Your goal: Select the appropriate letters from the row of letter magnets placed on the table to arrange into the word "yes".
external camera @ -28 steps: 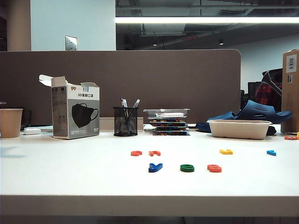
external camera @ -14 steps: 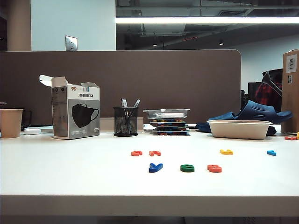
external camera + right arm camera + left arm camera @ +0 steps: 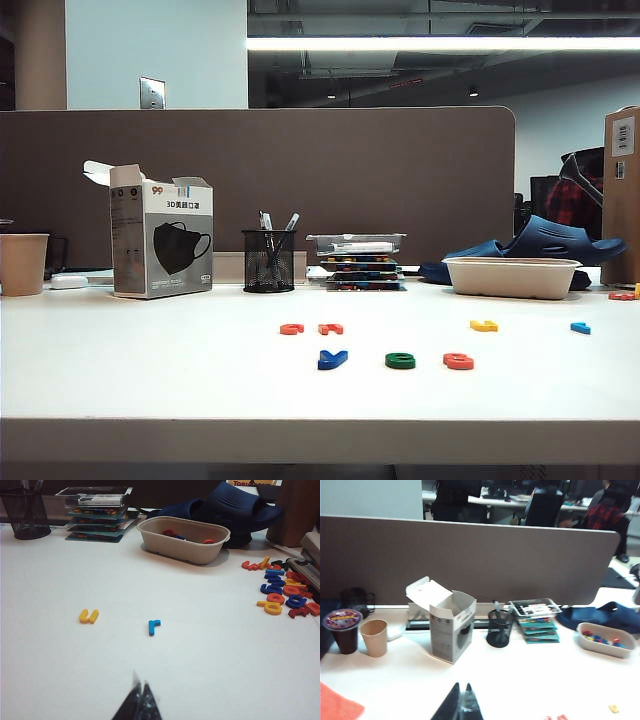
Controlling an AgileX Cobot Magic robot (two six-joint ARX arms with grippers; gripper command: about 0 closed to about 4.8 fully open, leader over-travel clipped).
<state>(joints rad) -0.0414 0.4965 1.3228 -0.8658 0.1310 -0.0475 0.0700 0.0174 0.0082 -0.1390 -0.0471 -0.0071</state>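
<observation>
Letters y (image 3: pixel 333 359), e (image 3: pixel 400 361), s (image 3: pixel 459 361) aligned; both end effectors apparently closed, empty.

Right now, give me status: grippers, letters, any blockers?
Left gripper shut, high over table. Right gripper shut, above table. Blue y, green e, red s lined up. Nothing blocking.

My right gripper (image 3: pixel 139 704) pinched closed above the white table (image 3: pixel 210 655), yellow letter (image 3: pixel 88 616) and light-blue letter (image 3: pixel 153 627) ahead, beige tray (image 3: pixel 182 539) beyond, loose letter pile (image 3: pixel 282 590) off to one side
</observation>
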